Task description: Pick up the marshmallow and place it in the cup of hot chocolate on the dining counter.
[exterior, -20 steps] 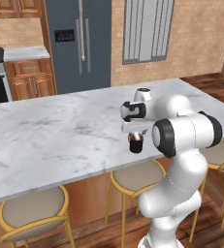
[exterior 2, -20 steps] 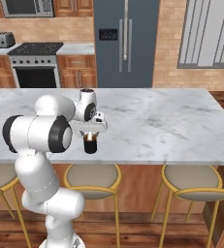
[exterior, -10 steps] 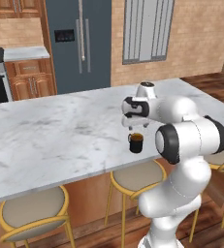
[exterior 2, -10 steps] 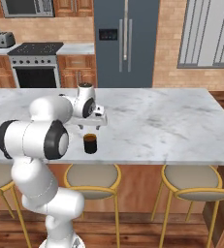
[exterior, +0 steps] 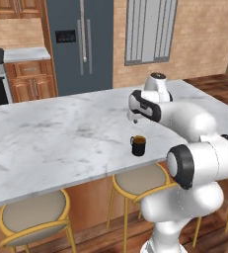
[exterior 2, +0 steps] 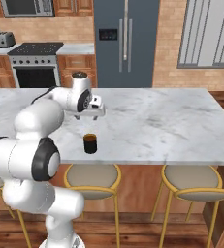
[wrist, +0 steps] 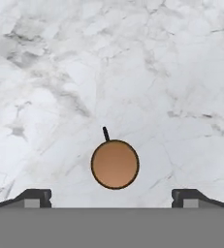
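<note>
Left base view: my tool (exterior: 133, 120) hangs above table (exterior: 46, 143); cup of hot chocolate (exterior: 138, 146) below, near front edge.
Right base view: same; tool apart from cup.
Hand view: fingertips (wrist: 36, 197) spread wide, nothing between. Marshmallow not discernible; brown surface unbroken.
Risk: descent could tip cup over edge.

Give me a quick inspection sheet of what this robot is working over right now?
Surface: dining counter, white-grey marbled top on a wooden base.
Job's things: cup of hot chocolate upright near the front edge, brown liquid visible; marshmallow cannot be made out.
Clutter: nothing seen.
Grippers: gripper above the cup, fingers spread wide apart with nothing between them.
Cables: nothing seen.
Surroundings: stools under the counter, fridge, stove, toaster.
</note>
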You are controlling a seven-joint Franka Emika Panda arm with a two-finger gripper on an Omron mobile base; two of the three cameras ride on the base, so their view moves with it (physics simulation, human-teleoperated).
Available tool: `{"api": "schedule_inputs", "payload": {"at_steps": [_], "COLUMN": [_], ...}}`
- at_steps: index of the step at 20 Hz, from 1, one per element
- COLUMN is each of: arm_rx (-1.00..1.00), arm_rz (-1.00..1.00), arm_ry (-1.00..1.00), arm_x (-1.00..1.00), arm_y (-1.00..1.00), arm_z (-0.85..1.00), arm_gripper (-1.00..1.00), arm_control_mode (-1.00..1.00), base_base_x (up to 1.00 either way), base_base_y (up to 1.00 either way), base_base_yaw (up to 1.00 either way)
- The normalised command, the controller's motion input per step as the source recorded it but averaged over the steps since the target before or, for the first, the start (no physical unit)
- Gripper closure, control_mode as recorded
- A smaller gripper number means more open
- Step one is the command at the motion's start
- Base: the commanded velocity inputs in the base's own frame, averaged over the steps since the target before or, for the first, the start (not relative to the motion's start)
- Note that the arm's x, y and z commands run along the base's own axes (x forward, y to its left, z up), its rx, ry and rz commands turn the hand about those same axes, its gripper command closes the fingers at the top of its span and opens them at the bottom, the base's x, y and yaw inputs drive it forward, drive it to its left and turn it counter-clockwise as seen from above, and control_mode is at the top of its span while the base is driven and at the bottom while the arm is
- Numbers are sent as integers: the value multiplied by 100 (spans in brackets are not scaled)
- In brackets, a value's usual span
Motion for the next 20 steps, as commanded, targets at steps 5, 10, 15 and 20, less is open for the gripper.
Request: {"api": "schedule_inputs", "payload": {"at_steps": [5, 10, 15, 20], "arm_rx": [0, 2, 4, 0], "arm_rz": [0, 0, 0, 0], "arm_ry": [-14, -17, -13, -3], "arm_x": [-68, -99, -80, -11], "arm_y": [0, 0, 0, 3], "arm_z": [74, 55, 56, 30], "arm_gripper": [-100, -100, -100, -100], "arm_control_mode": [-100, -100, -100, -100], "base_base_x": [0, 0, 0, 0], "base_base_y": [0, 0, 0, 0], "base_base_yaw": [0, 0, 0, 0]}}
